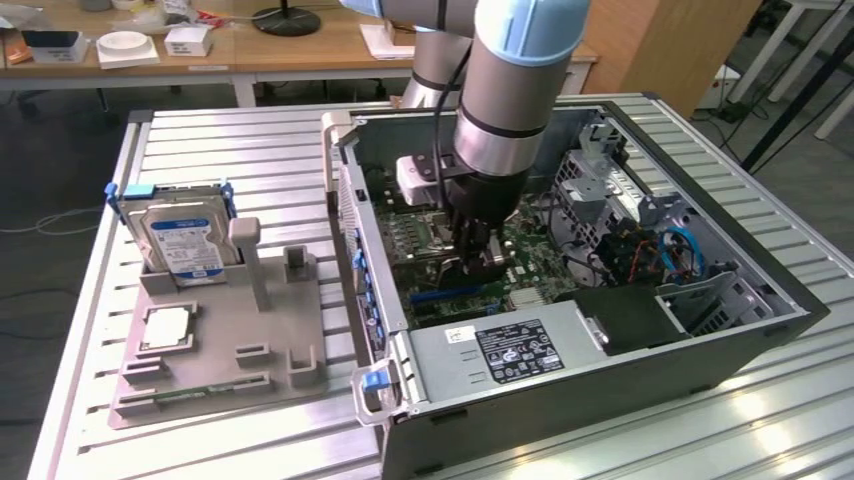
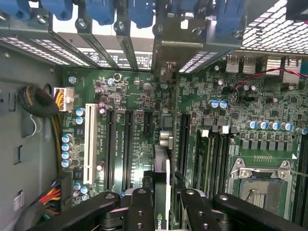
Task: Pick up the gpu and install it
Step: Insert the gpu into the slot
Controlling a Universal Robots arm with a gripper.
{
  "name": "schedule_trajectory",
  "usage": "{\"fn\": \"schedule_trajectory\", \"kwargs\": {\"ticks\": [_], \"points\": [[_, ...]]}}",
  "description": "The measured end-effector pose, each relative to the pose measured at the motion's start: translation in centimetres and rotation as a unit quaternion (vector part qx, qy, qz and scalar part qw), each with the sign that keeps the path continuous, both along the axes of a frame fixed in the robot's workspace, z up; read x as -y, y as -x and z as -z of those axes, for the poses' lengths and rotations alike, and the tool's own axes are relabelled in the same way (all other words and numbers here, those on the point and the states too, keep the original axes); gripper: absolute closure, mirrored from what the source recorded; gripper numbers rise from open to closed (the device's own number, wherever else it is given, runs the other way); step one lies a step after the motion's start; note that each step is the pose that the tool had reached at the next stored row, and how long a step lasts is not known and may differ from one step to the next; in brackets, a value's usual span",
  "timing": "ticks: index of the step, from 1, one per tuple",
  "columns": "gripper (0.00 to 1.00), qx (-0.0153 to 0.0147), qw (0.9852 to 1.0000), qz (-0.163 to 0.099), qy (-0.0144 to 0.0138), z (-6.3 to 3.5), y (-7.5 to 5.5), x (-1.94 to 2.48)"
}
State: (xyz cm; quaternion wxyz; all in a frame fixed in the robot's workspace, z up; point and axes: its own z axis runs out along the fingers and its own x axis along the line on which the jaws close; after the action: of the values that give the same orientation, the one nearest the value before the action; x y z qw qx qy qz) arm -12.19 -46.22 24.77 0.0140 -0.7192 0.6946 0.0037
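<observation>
The open computer case (image 1: 694, 350) lies on the slatted metal table, and my arm reaches down into it. The gpu (image 2: 161, 163) is a thin dark card seen edge-on in the wrist view, running over the green motherboard (image 2: 130, 91) between the long black expansion slots. My gripper (image 2: 163, 204) is shut on the gpu, with a black finger (image 2: 140, 211) on either side of the card. In the exterior view my gripper (image 1: 478, 255) hangs low over the motherboard near the blue slot (image 1: 447, 295). Whether the card's lower edge sits in a slot is hidden.
A grey fixture (image 1: 267, 340) on the exterior view's left carries a silver hard drive (image 1: 184, 240) in a blue caddy, a processor (image 1: 167, 328) and a memory stick (image 1: 187, 395). Inside the case are the power supply (image 1: 514, 350), cable bundles (image 2: 41, 101) and the processor socket (image 2: 262, 180).
</observation>
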Motion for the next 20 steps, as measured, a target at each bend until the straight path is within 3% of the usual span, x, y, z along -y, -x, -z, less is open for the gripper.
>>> {"fn": "schedule_trajectory", "kwargs": {"ticks": [9,15,20], "points": [[0.74,0.0041,1.0000,0.000,0.0005,0.26,0.31,0.01],[0.74,0.0041,1.0000,0.001,-0.0007,0.16,0.30,-0.02],[0.74,0.0027,1.0000,0.002,0.0002,-0.06,0.31,0.00]]}}
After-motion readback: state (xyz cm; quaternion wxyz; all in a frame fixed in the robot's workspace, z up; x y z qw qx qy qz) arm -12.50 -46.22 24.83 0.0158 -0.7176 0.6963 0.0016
